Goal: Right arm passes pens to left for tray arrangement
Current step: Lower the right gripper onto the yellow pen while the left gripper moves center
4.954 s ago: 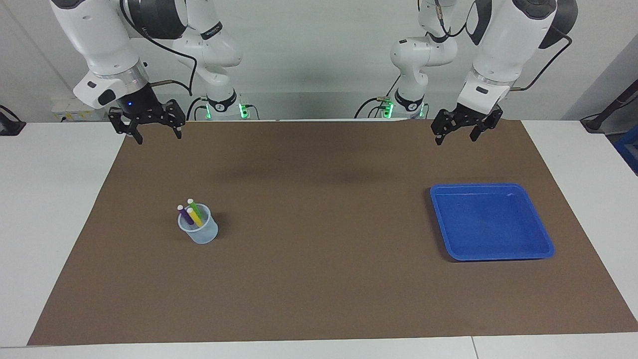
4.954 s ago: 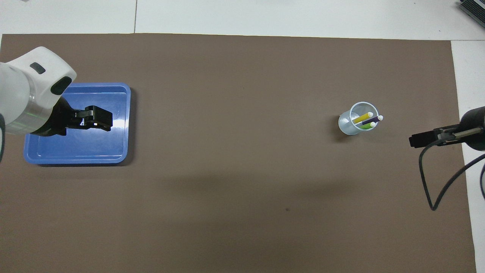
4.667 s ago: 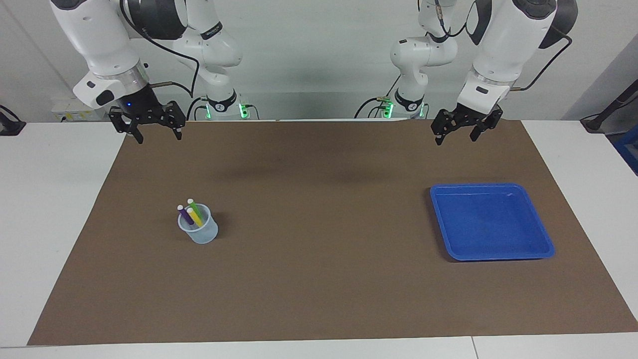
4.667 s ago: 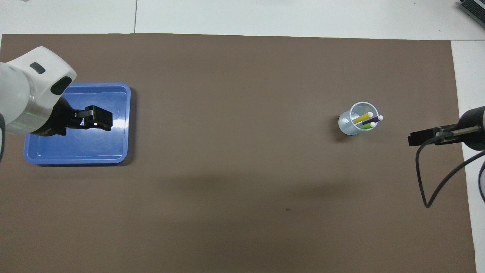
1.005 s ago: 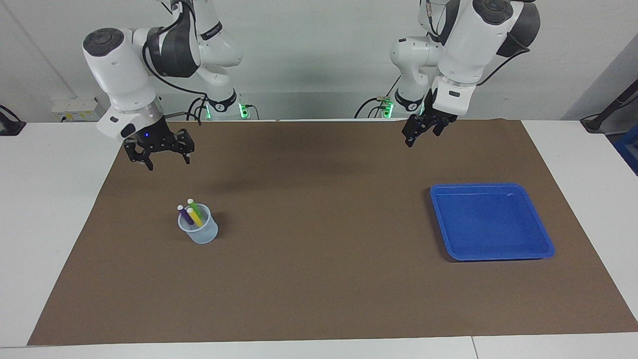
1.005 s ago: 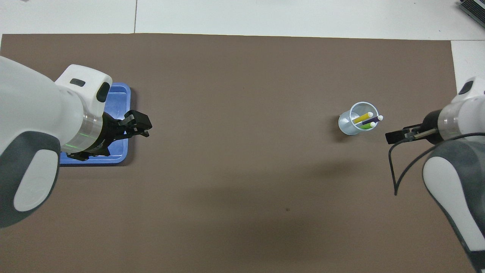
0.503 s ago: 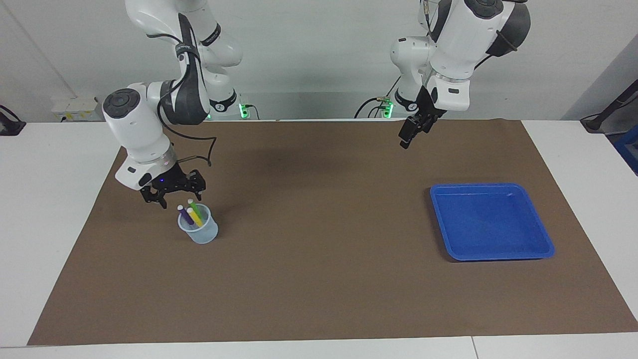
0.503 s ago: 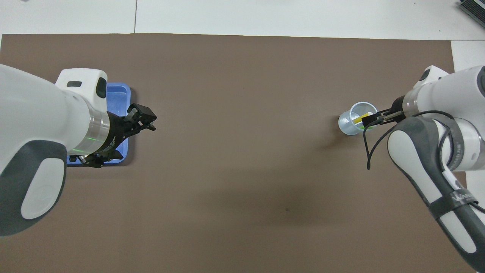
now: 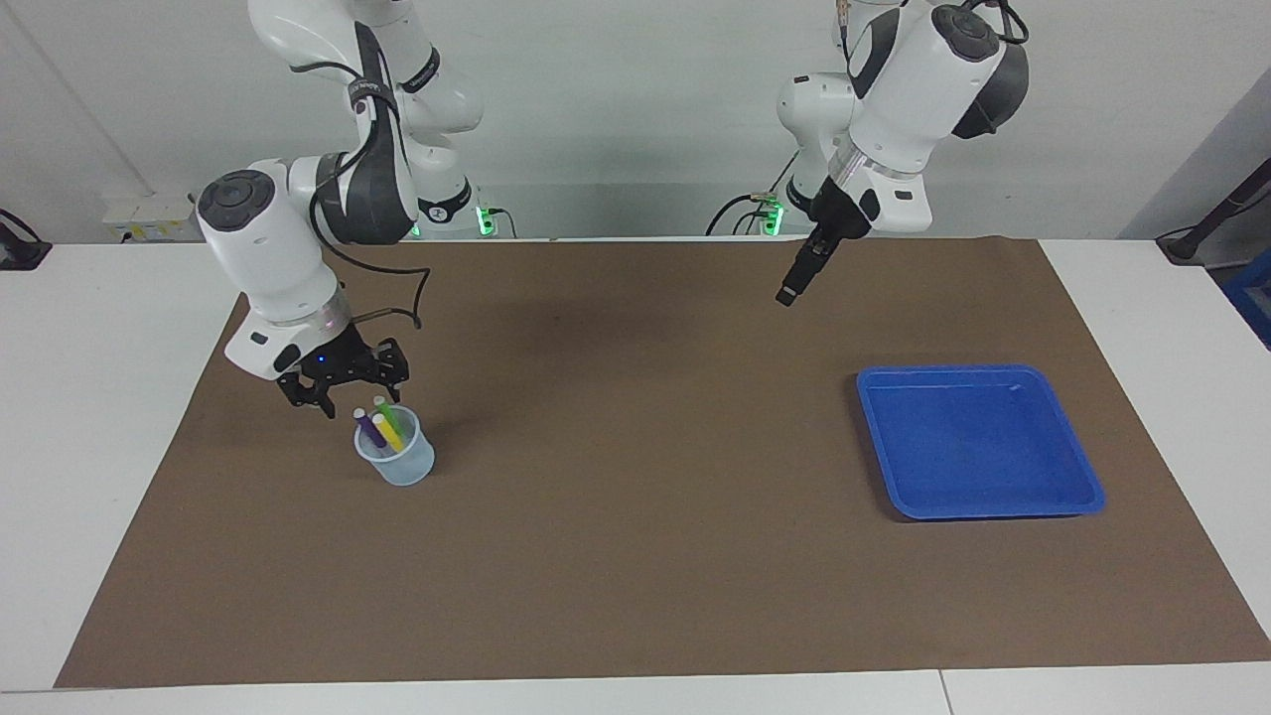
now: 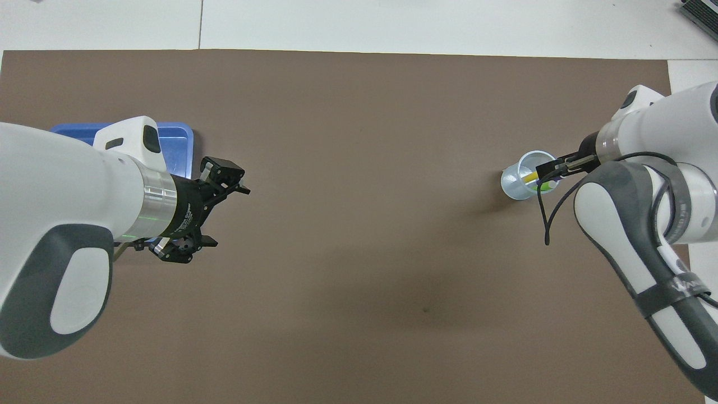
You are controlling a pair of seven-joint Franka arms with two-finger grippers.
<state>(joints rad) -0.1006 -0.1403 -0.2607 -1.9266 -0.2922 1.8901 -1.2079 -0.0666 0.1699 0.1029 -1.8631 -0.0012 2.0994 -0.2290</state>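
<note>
1. While the right arm bends down toward the pens, the right gripper [image 9: 340, 395] hangs just above the white tips of the three markers, its fingers spread; nothing sits between them.
2. Standing in a translucent pale-blue cup [image 9: 397, 463], the purple pen [image 9: 366, 426], the yellow pen [image 9: 386, 432] and the green pen [image 9: 387, 416] lean together, their tips poking above the rim.
3. Resting on the brown mat [image 9: 635, 556], the cup sits toward the right arm's end of the table.
4. From overhead, the right gripper's dark tip covers part of the cup's mouth, and only the yellow and green pens show clearly inside.
5. Toward the left arm's end, the bright-blue tray [image 9: 1090, 489] lies flat on the mat, well apart from the cup.
6. Raised over bare mat between tray and cup, the left gripper [image 9: 786, 295] points down at a slant; overhead its fingers [image 10: 238, 189] stand spread and hold nothing.
7. Seen from overhead, the left arm's white wrist hides most of the tray.
</note>
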